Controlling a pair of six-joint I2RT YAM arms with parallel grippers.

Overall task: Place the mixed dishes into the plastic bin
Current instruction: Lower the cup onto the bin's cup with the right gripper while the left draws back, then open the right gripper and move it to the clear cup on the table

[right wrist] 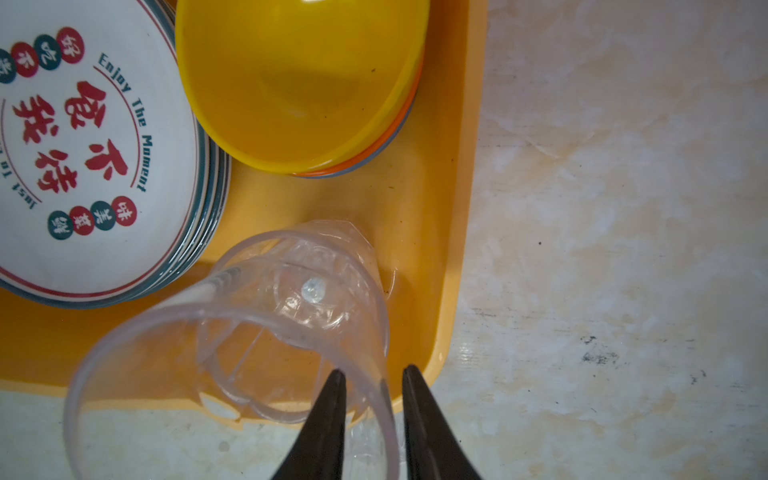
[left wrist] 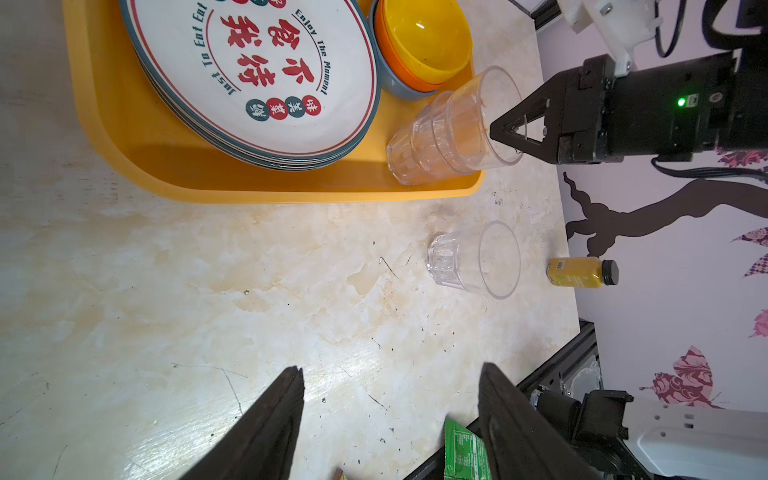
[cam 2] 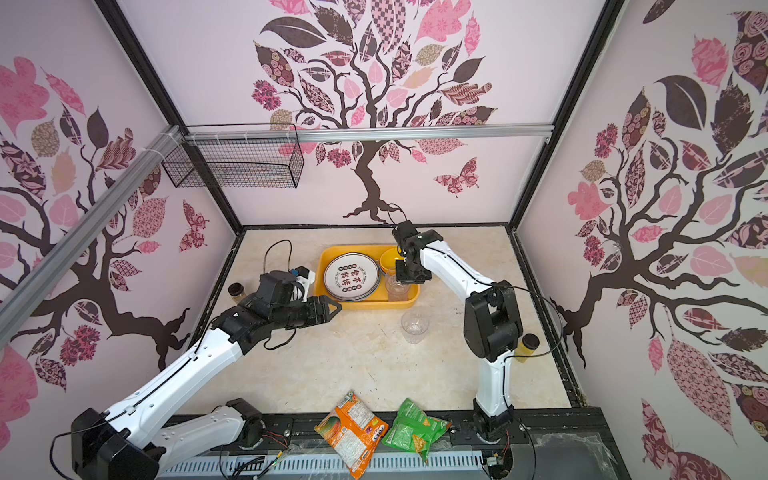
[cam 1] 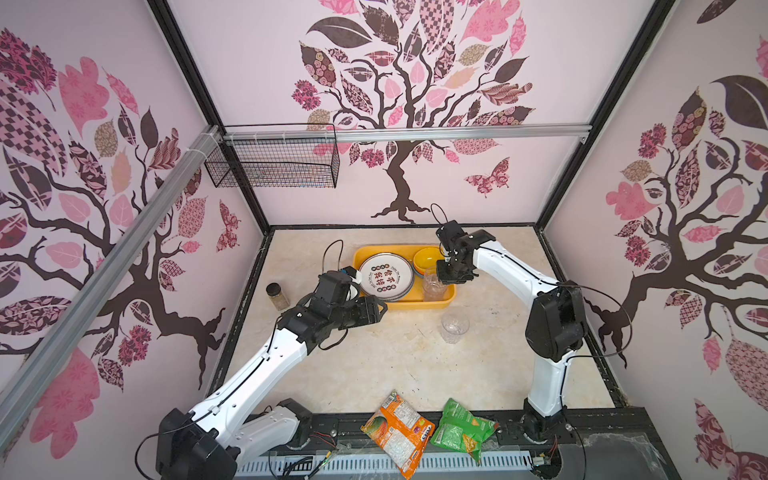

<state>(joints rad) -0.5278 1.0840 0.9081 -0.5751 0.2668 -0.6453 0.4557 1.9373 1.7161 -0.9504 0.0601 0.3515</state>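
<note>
Right end effector (right wrist: pixel 374 370) slightly parted astride rim of stacked clear cups (right wrist: pixel 266 316) in yellow bin (right wrist: pixel 453 208); left end effector (left wrist: pixel 390 365) wide apart, empty.

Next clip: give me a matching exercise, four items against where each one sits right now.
Things:
1. plates
2. lone clear cup
3. spice jar
4. green snack bag

Places:
a. at the table's front edge, beside the orange bag
b. stacked inside the yellow bin
c. on the table, left of the bin in both top views
d. upright on the table, outside the bin, near its front right corner

Pairs: 1-b, 2-d, 3-c, 4-a
</note>
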